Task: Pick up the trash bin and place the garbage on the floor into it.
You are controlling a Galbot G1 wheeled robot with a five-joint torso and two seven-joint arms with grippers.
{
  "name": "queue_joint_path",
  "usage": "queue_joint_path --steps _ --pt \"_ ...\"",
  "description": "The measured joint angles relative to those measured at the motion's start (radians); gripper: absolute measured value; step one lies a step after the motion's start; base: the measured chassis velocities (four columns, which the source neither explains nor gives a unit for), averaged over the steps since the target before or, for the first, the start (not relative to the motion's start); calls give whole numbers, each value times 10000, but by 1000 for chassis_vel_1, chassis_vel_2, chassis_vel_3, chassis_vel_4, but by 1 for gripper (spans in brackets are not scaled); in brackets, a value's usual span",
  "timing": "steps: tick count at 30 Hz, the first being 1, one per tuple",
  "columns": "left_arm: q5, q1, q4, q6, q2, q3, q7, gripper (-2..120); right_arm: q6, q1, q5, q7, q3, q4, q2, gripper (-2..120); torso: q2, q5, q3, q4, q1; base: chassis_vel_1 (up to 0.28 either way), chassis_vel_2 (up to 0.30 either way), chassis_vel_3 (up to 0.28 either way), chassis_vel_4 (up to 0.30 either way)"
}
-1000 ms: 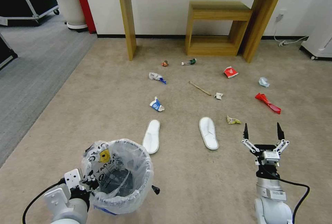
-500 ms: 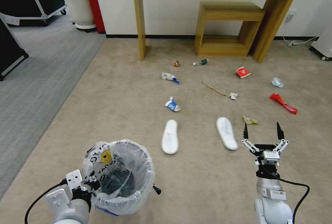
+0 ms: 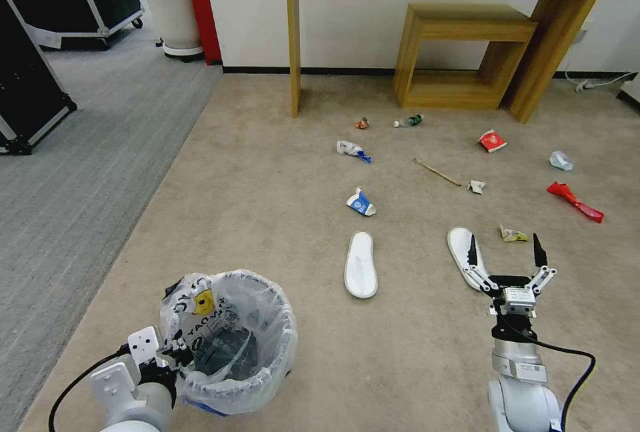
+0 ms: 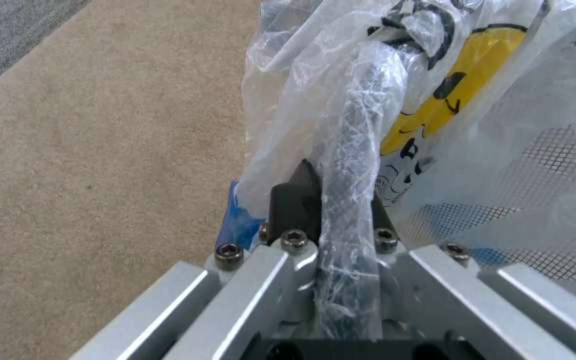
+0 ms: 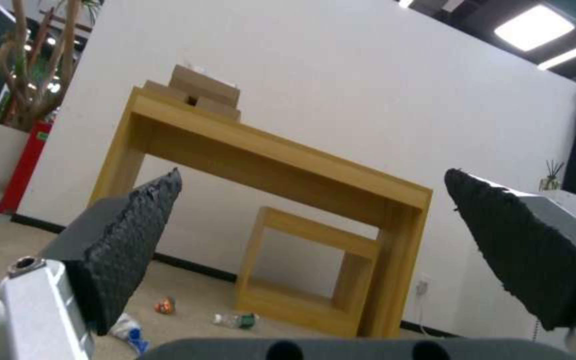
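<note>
trash bin [image 3: 230, 339] left, slippers [image 3: 361, 273] ahead on floor [image 3: 267, 205]

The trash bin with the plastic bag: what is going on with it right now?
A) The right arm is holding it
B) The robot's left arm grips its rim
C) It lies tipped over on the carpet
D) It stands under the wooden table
B: the left gripper has its fingers closed on the bag-covered rim of the trash bin, while the right gripper is open and empty.
</note>
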Motion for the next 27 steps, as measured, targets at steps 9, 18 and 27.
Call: queue_joint_path --steps 9,18,27 --pt "224 144 5 -23 -94 139 2 0 139 -27 169 -143 29 -51 -5 100 0 -3 -1 2 -1 -8 4 9 -8" --pt "232 84 31 -23 -115 167 7 0 175 -38 499 -378 82 -40 -78 100 0 -5 -1 0 0 -165 148 164 -149" --pt "266 141 26 -19 -129 234 6 0 176 21 505 -407 48 -46 -60 100 0 -4 -1 2 0 -246 251 241 -253"
